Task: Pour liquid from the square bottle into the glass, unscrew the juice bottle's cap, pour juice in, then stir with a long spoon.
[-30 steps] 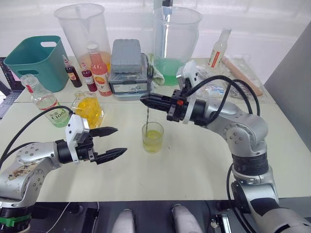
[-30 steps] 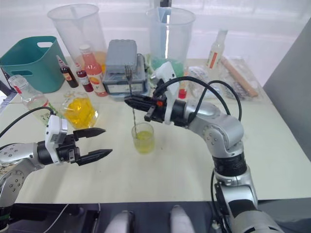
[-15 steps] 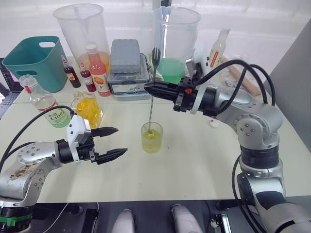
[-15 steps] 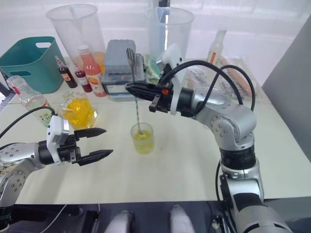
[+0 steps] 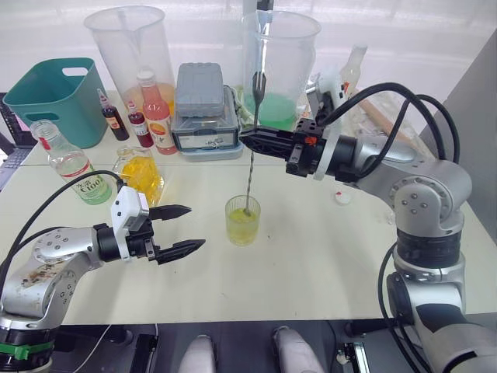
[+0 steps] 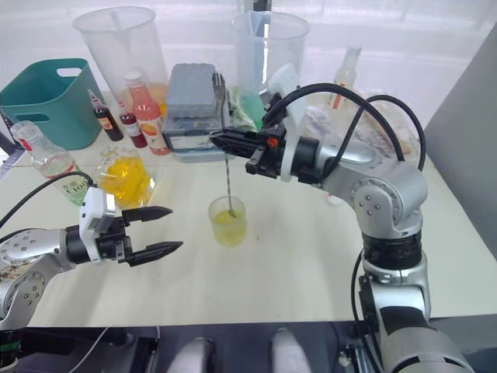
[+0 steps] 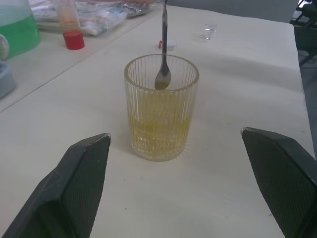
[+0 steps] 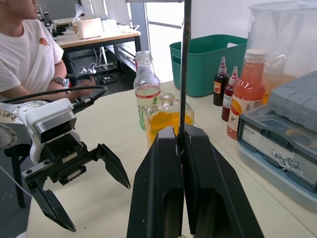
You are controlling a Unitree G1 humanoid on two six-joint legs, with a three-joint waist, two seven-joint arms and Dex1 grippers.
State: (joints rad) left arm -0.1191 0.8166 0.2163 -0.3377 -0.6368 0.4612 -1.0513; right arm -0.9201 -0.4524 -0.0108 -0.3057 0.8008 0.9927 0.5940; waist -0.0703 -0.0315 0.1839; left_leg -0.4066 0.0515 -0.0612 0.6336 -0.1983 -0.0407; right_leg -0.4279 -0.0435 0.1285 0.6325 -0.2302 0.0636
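Right gripper (image 5: 252,141) pinched the long spoon (image 5: 250,167) mid-shaft, held upright so its bowl sat inside the glass (image 5: 242,220) (apparently just above the yellow liquid), being lifted out after stirring; left gripper (image 5: 183,228) spread wide beside the glass, empty

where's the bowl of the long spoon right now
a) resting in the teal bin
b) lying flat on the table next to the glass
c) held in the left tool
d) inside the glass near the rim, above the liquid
d: the left wrist view shows the long spoon hanging upright with its bowl inside the glass, just below the rim and above the liquid, while the right tool holds its stem.
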